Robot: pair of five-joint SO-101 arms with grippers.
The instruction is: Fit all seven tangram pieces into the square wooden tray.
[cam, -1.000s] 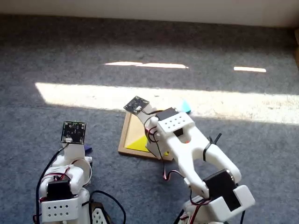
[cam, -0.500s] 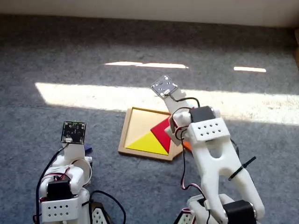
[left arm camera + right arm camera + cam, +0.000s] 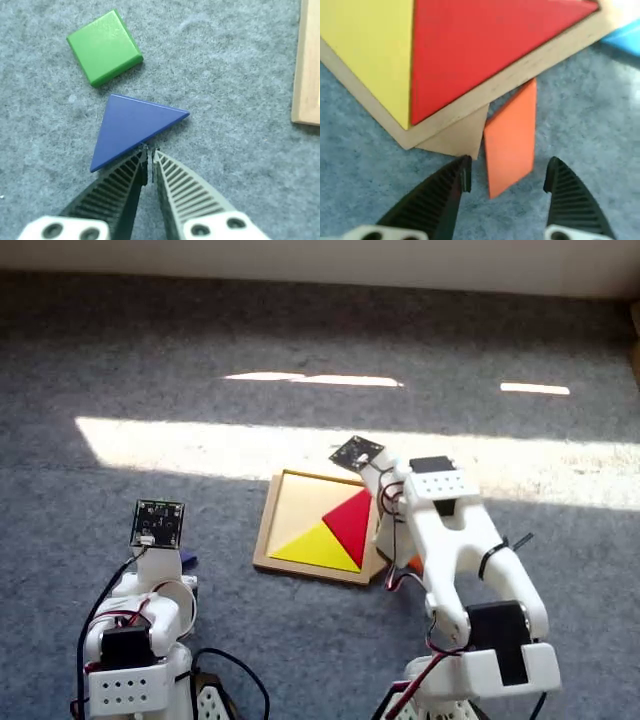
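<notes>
Carpet (image 3: 150, 340), grey and short-piled, covers the floor in the high view. A broad band of sunlight (image 3: 200, 445) crosses it, and a pale wall base (image 3: 300, 260) runs along the far edge. The wooden tray (image 3: 268, 530) lies just below that band and holds a yellow triangle (image 3: 315, 545) and a red triangle (image 3: 350, 520), edge to edge.

Left wrist view: the left gripper (image 3: 149, 152) has its jaws pressed together, tips at the edge of a blue triangle (image 3: 132, 127) lying on the carpet, with a green square (image 3: 105, 47) near it.

Right wrist view: the right gripper (image 3: 507, 170) has its jaws spread wide on either side of an orange piece (image 3: 512, 137). That piece lies on the carpet just beside the tray's corner, outside the rim. A light blue piece (image 3: 625, 40) lies further along the rim.
</notes>
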